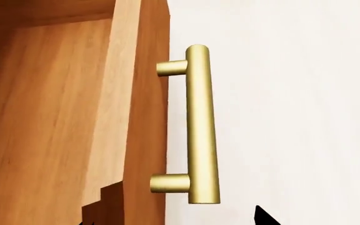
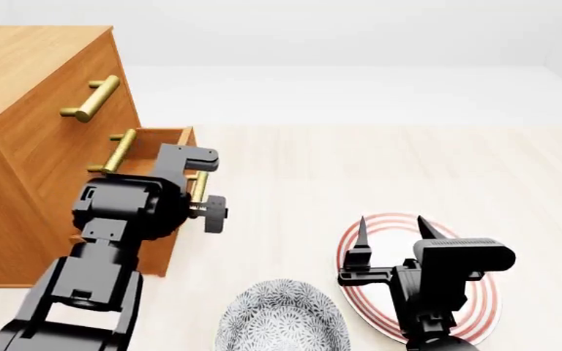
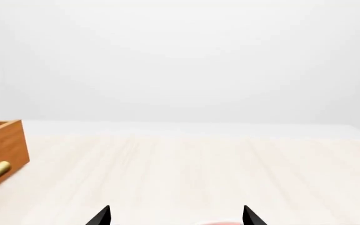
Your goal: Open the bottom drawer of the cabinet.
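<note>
Though pulled out, the bottom drawer (image 2: 164,139) sits half-hidden behind the left arm (image 2: 125,212).

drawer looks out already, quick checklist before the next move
1. Orange-brown wooden bottom drawer pulled out of the boxy wood-grain cabinet: ok, its open top shows.
2. Left tool at the short brass bar handle: ok, the fingertips are either side of it.
3. Right tool open and empty: ok, above the red-ringed white plate.
4. Drawers above shut: ok.
5. Drawer at full travel: cannot tell, the left arm hides it.
6. Speckled grey bowl apart from both arms: ok.
</note>
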Robot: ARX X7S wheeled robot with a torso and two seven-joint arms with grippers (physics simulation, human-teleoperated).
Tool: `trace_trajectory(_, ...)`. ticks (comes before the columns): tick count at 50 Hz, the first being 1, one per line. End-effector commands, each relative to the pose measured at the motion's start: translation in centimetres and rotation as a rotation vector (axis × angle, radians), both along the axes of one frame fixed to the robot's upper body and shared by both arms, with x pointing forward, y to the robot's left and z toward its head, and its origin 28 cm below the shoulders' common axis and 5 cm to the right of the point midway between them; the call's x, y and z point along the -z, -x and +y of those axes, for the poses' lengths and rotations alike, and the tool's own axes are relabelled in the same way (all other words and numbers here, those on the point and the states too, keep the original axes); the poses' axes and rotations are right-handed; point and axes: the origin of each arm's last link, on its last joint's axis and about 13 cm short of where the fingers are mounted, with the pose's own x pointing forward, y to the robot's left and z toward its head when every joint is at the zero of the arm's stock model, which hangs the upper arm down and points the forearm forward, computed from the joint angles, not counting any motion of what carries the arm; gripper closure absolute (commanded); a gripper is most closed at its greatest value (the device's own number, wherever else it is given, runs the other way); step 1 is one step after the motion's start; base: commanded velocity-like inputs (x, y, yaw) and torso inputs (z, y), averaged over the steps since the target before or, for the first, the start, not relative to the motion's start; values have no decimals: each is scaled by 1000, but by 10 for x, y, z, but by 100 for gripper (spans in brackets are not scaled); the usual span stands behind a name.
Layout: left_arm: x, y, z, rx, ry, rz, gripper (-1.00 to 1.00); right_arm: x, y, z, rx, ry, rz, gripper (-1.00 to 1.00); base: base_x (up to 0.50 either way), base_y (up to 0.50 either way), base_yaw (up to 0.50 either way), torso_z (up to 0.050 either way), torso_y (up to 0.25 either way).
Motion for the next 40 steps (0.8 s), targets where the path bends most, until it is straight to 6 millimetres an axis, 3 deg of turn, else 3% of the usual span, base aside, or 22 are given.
trace_trajectory(1, -2, 5, -12, 80, 60, 8, -100, 1, 0, 0, 1, -1, 1, -100, 0, 0, 0, 0, 0)
trace_trajectory(30, -7, 4, -69, 253, 138, 7, -100, -2, 1, -4, 9, 0, -8, -100, 0, 0, 0, 0, 0)
trace_trajectory(40, -9, 9, -79, 297, 166, -7, -100, -1, 2, -5, 12, -4, -7, -100, 0, 0, 0, 0, 0)
